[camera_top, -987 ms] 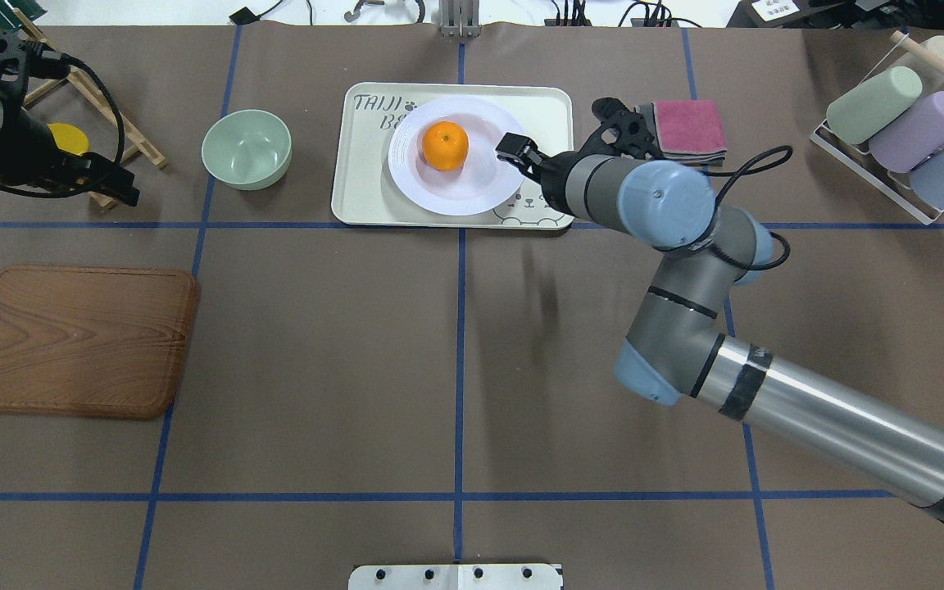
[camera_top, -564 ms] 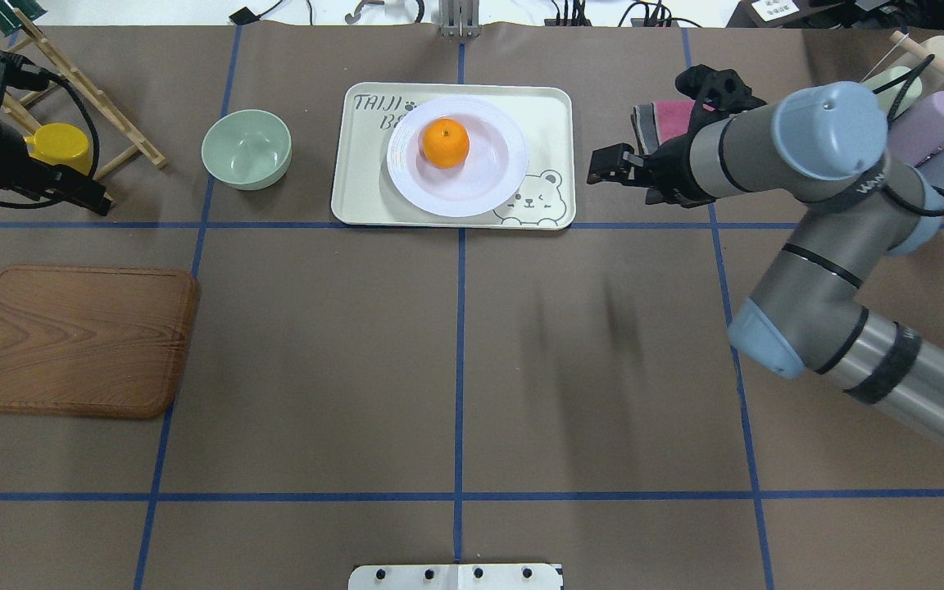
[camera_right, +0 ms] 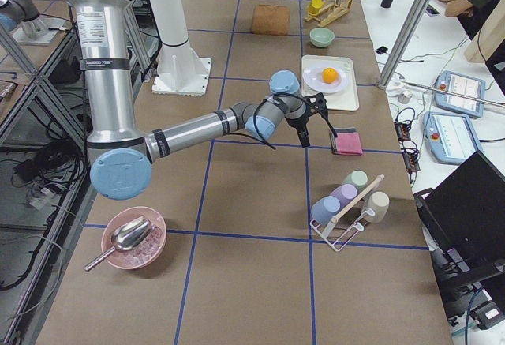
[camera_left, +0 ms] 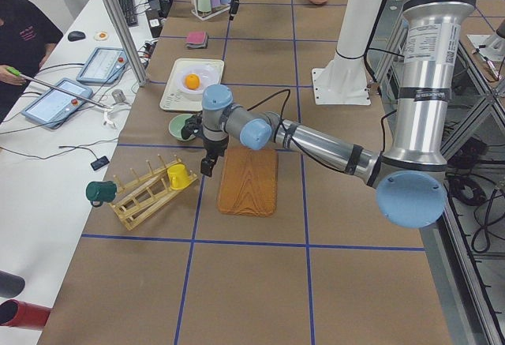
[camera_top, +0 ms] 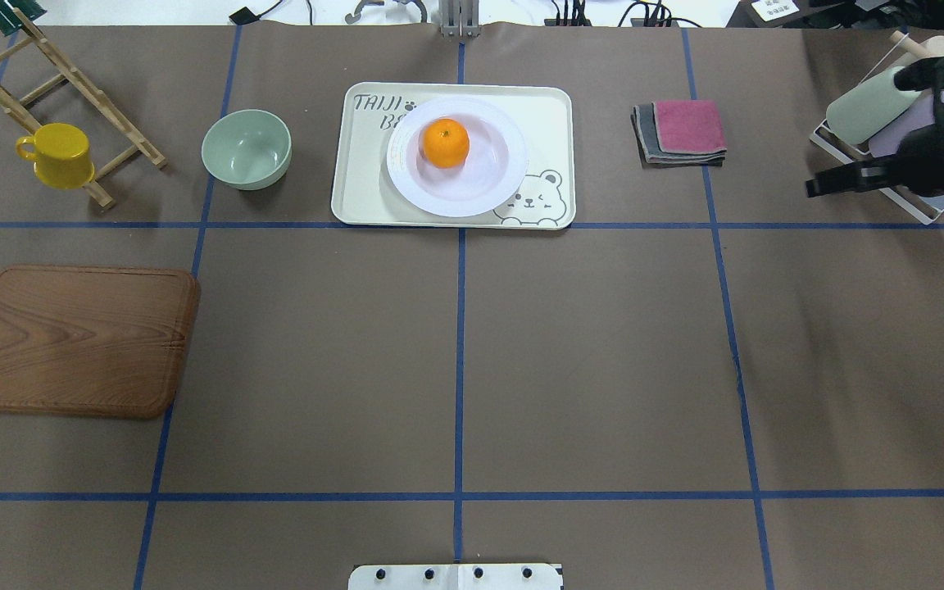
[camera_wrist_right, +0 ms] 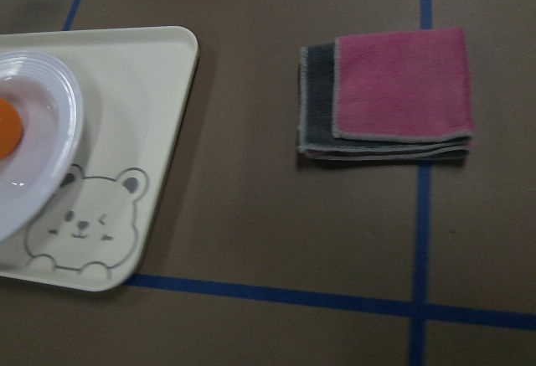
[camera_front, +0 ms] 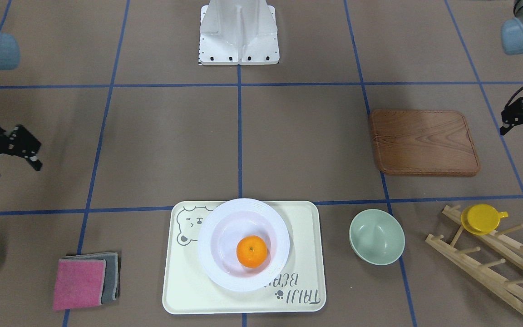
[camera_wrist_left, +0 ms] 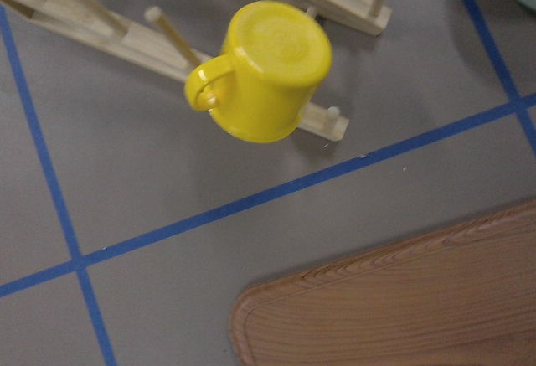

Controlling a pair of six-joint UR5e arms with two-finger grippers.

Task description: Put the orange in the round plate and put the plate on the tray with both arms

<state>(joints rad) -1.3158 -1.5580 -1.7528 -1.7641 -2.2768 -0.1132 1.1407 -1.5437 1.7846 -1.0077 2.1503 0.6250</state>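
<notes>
Dimpled orange (camera_top: 445, 143) sits in the glossy, ridged round plate (camera_top: 484, 192) on the smooth cream tray (camera_top: 550, 115) — left gripper (camera_left: 206, 165) and right gripper (camera_top: 818, 185) hover at opposite tabletop (camera_top: 456, 369) ends; they are far apart.

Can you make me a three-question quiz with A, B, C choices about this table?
1. Where is the orange? A in the round plate; B in the green bowl; C on the wooden board.
2. What colour is the cup on the wooden rack? A red; B yellow; C blue.
3. How is the round plate? A upside down; B held in the air; C resting on the tray.
Answers: 1A, it sits inside the white rim. 2B, clearly yellow in the left wrist view. 3C, it lies flat, nothing gripping it.
</notes>
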